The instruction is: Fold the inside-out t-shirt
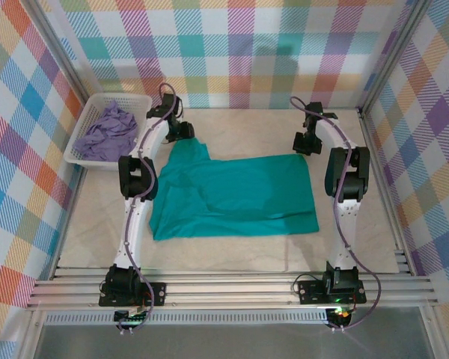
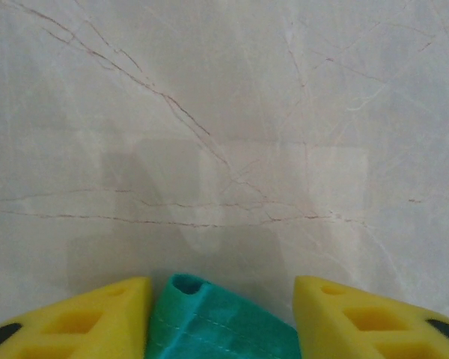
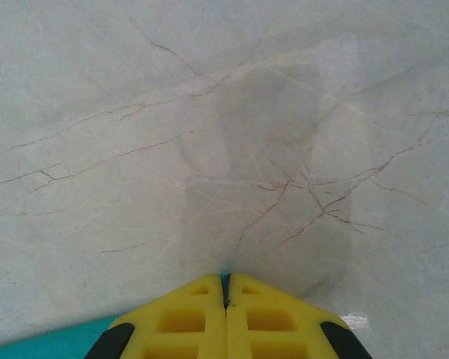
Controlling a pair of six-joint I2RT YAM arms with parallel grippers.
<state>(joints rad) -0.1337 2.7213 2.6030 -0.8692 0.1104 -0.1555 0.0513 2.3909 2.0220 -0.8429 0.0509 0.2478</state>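
Observation:
The inside-out t-shirt (image 1: 232,194) is teal-green and lies flat in the middle of the table, with one part reaching toward the far left. My left gripper (image 1: 185,134) is at that far-left part. In the left wrist view its yellow fingers (image 2: 105,314) stand apart, with a hemmed fold of the t-shirt (image 2: 209,321) between them, so the left gripper (image 2: 221,288) is open. My right gripper (image 1: 305,148) is at the shirt's far right corner. In the right wrist view the right gripper (image 3: 226,280) is shut, with a thin sliver of teal cloth pinched at its tips and more of the t-shirt (image 3: 45,345) at lower left.
A white basket (image 1: 108,97) at the far left holds a crumpled lavender garment (image 1: 108,129). Plaid walls enclose the table on three sides. Bare marble tabletop (image 1: 247,127) lies beyond the shirt, and an aluminium rail (image 1: 224,288) runs along the near edge.

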